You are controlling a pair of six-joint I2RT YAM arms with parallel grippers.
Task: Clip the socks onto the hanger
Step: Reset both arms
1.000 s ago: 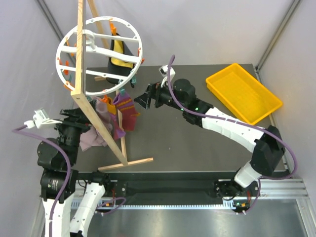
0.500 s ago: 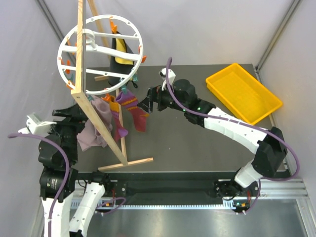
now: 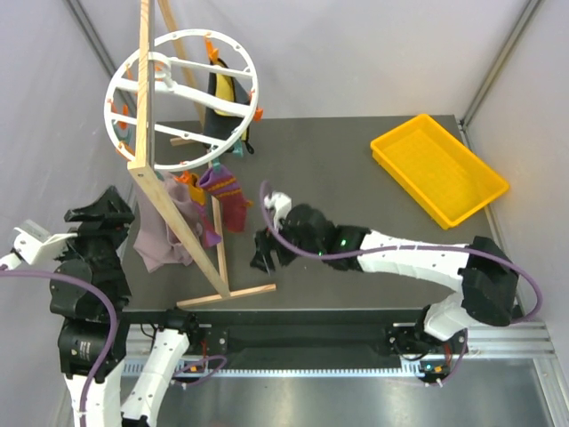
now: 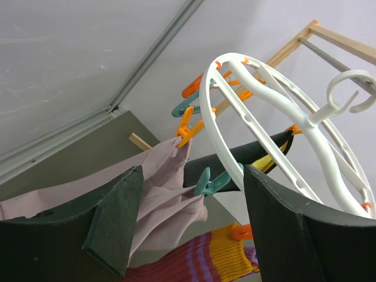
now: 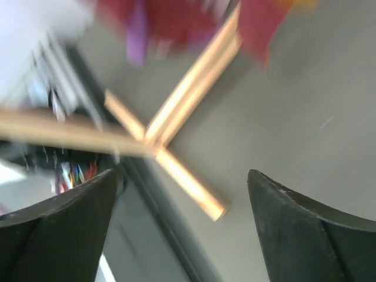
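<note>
Top external view shows the socks [image 3: 226,197] hanging from clips at the lower rim of the hanger [image 3: 182,98], one striped sock plain to see, the other partly hidden behind the slanted post of the wooden stand [image 3: 178,224] that carries the wheel. From the left wrist I look up at the hanger [image 4: 212,111]: a maroon sock with an orange cuff [image 4: 200,264] hangs at the bottom of the picture, and just beside it a teal clip [image 4: 208,182] and an orange clip [image 4: 187,124] hold the pale mauve cloth [image 4: 161,188]. The left jaws stand apart with nothing between them, low and to the left of the cloth. The right jaws are likewise apart and empty, down near the foot of the stand [image 5: 176,126] on the desk [image 3: 356,187]; that wrist picture is blurred, so I can read little else from it. The yellow tray [image 3: 440,167] sits well apart at the far right. I judge the clipping itself done or nearly so; what I would do next is move the right jaws to the foot of the stand and close them there.
</note>
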